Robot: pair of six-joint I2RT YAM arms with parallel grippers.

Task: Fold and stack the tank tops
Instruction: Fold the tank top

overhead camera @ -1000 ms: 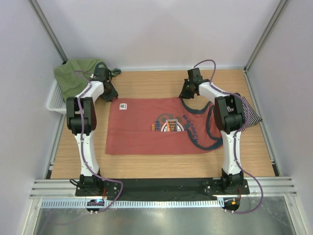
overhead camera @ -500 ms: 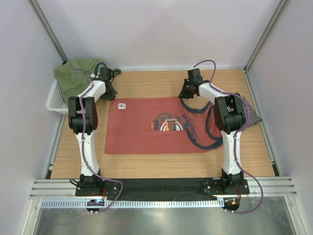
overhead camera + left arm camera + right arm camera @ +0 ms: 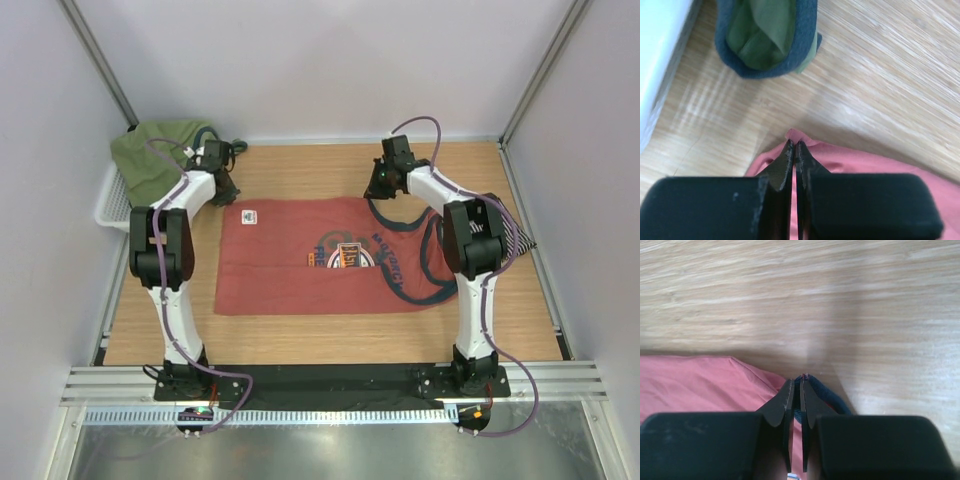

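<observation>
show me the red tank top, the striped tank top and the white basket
red tank top (image 3: 290, 275): top view, plain cloth left of the print
striped tank top (image 3: 519, 241): top view, the sliver showing at far right
white basket (image 3: 108, 208): top view, its near mesh wall

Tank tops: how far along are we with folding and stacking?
Done: the red top is spread flat. In hand: the left pincer pinches its far hem corner, the right pincer its far strap. Remaining: folding it, then the striped top off to the right, and stacking.

striped tank top (image 3: 518, 240) mostly behind right arm (image 3: 470, 245)
</observation>
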